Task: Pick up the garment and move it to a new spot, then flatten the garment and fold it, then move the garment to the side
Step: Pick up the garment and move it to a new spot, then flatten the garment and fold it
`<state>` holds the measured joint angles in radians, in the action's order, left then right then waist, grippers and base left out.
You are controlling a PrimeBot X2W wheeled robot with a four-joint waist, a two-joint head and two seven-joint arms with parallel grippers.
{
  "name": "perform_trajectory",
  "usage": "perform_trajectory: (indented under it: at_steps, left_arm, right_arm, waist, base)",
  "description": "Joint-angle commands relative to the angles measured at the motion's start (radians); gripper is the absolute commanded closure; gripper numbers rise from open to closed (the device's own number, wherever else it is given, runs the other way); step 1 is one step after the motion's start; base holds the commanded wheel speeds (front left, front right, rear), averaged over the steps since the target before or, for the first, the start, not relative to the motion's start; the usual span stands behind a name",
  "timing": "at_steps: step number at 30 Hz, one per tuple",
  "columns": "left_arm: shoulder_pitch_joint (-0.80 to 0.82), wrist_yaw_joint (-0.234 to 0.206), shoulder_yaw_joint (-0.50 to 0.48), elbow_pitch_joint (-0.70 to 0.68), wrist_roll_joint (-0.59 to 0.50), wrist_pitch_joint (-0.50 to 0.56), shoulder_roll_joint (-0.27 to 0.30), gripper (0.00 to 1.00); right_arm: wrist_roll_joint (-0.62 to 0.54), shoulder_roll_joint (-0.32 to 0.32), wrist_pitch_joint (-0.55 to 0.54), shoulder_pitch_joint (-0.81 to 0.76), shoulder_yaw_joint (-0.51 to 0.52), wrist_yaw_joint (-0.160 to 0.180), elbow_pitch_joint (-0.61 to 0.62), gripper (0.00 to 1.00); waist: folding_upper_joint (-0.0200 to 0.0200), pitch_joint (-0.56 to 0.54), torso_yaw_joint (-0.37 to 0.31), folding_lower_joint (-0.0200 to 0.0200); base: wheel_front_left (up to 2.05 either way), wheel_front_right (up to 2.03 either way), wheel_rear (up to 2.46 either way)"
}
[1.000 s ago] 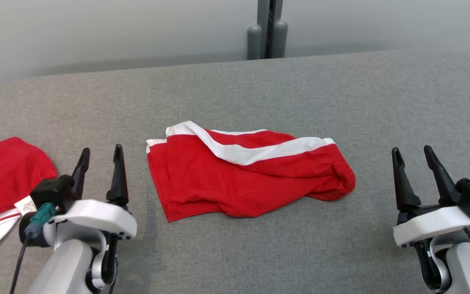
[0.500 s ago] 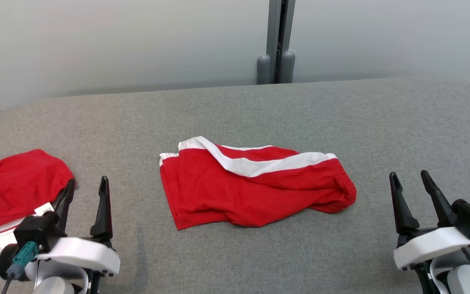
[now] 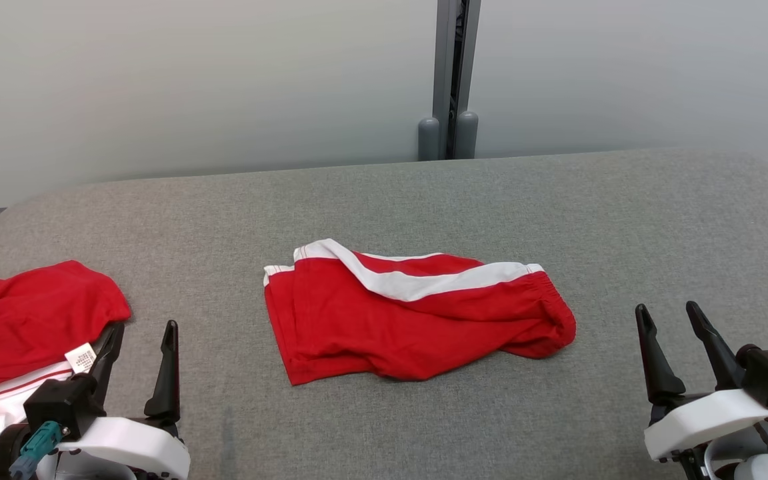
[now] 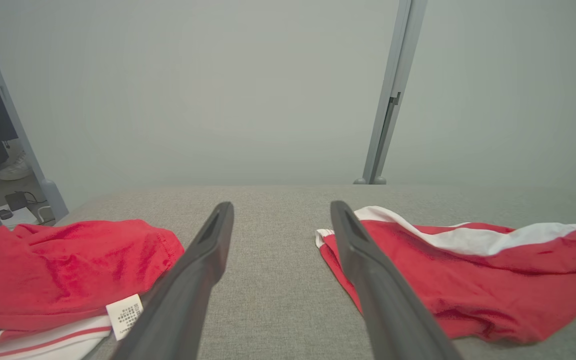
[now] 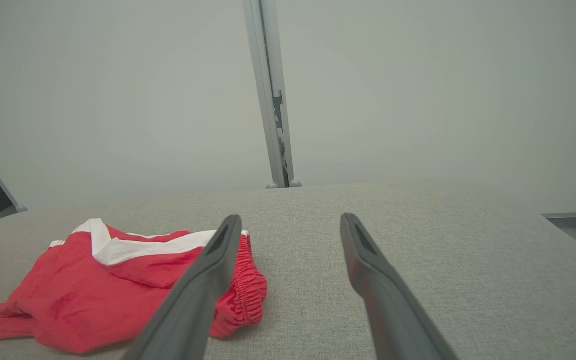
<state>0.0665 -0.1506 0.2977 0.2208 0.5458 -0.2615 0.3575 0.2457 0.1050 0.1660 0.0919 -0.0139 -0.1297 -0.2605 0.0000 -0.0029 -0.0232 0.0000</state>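
Head view: the left gripper [image 3: 144,327] sits at the lower left with its fingers apart and nothing between them. The right gripper [image 3: 665,308] sits at the lower right, fingers likewise apart and empty. The garment [image 3: 411,320], red shorts with a white band, lies loosely folded at the middle of the grey surface [image 3: 557,213], well apart from both grippers. A second red garment [image 3: 31,320] lies at the left edge, just beside the left gripper.

Left wrist view: the left gripper [image 4: 282,206] is spread above bare surface. The garment [image 4: 468,270] lies to its right. The second red garment [image 4: 68,265] lies to its left, with a white label [image 4: 125,310] showing.

Right wrist view: the right gripper [image 5: 291,218] is spread and empty. The garment [image 5: 118,280] lies to its left, elastic waistband nearest the left finger.
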Motion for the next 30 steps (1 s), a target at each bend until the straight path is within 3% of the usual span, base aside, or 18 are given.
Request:
perform_trajectory:
  at_steps: [1,22,30]
  left_arm:
    - [-0.002,-0.001,-0.003,-0.001,0.003,-0.004,0.003,0.00]
    - [0.045,-0.007,0.005,0.014,0.011,-0.002,-0.008,0.00]
    - [0.193,0.027,0.061,0.030,-0.013,0.040,-0.045,0.00]
  right_arm:
    - [-0.004,0.005,-0.006,-0.008,0.003,-0.002,0.010,0.00]
    - [0.001,0.004,-0.022,-0.003,0.010,-0.002,0.033,0.00]
    - [0.001,0.009,-0.026,0.039,0.011,-0.002,0.055,0.00]
  waist:
    - [0.0000,0.000,0.001,0.0000]
    - [0.0000,0.037,0.016,0.0000]
    - [0.0000,0.107,0.020,0.0000]
  base:
    - [0.00,0.00,0.00]
    - [0.00,0.00,0.00]
    - [0.00,0.00,0.00]
